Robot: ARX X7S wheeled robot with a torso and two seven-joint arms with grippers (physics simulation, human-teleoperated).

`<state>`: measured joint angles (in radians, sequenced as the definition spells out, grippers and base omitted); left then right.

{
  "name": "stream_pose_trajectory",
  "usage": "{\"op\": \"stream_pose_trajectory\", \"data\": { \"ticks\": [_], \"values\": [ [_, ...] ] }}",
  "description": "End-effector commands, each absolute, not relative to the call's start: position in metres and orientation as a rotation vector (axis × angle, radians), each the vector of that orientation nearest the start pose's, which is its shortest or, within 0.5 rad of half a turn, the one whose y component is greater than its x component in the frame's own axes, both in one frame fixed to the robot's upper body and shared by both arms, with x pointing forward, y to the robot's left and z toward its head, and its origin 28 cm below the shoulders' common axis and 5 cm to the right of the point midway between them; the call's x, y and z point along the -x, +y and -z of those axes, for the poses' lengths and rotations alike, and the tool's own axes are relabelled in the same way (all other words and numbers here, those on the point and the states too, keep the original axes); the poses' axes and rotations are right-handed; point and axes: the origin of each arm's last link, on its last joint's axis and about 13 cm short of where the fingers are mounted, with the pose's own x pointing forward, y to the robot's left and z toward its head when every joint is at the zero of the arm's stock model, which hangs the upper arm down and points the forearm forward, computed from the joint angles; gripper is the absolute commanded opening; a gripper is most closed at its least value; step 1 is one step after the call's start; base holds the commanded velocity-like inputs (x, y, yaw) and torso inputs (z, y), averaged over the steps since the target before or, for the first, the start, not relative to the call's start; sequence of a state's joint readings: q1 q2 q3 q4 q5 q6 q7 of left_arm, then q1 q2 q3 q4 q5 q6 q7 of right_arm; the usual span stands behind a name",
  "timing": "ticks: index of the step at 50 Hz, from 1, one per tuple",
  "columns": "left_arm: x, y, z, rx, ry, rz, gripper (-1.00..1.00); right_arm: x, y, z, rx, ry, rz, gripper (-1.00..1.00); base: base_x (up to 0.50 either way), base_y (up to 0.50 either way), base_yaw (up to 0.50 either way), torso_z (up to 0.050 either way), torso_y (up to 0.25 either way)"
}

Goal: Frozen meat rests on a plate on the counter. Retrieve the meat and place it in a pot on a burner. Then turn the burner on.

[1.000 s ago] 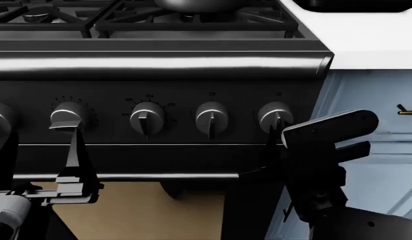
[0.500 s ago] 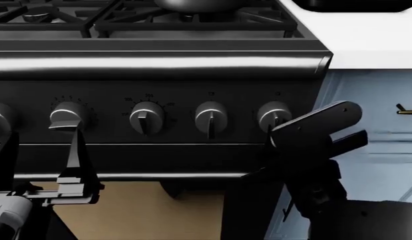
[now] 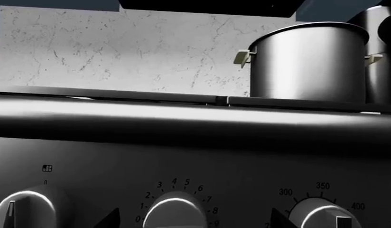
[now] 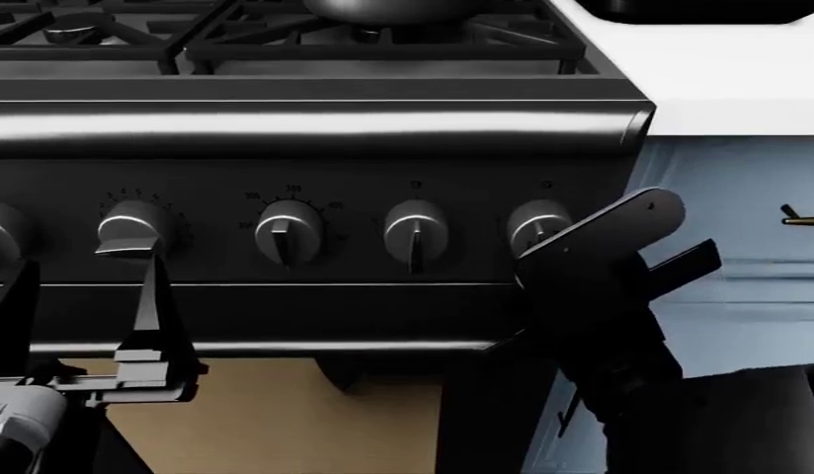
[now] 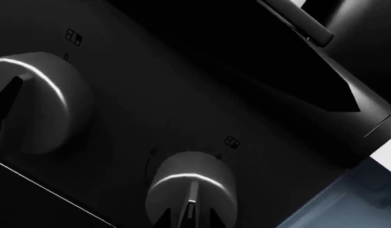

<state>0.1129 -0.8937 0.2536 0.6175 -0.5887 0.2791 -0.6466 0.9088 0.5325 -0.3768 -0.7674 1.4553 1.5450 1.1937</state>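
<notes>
The tall grey steel pot [image 3: 309, 59] with cream side handles stood on the black stove grates [image 4: 380, 44], near the white surface [image 4: 737, 79] at the stove's right edge. The left hand [image 4: 146, 259] stood open below a silver knob [image 4: 137, 229]. The right hand [image 4: 545, 259] covered the rightmost silver knob [image 5: 192, 187]; its grip could not be told.

The head view showed five silver knobs [image 4: 287, 234] on the stove front, two burners [image 4: 67, 30] and one pot [image 3: 307, 61].
</notes>
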Motion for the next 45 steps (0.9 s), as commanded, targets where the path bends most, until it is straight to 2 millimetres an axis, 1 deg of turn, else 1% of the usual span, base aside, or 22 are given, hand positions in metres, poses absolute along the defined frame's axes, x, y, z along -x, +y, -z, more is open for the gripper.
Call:
{"op": "stream_pose_trajectory", "data": {
  "ticks": [1,16,17,45],
  "values": [
    [-0.165,0.269,-0.148,0.051,-0.447,-0.004,1.00,-0.183,-0.082,-0.221,0.595,0.140,-0.321,-1.00,0.00,0.00,0.00,0.000,0.000],
    [-0.164,0.269,-0.148,0.052,-0.449,-0.001,1.00,-0.181,-0.085,-0.225,0.554,0.134,-0.284,-1.00,0.00,0.00,0.00,0.000,0.000],
    [-0.164,0.269,-0.148,0.052,-0.449,-0.001,1.00,-0.181,-0.085,-0.225,0.550,0.133,-0.281,1.00,0.00,0.00,0.00,0.000,0.000],
    [-0.158,0.269,-0.151,0.056,-0.464,0.007,1.00,-0.158,-0.090,-0.241,0.502,0.040,-0.185,1.00,0.00,0.00,0.00,0.000,0.000]
  ]
}}
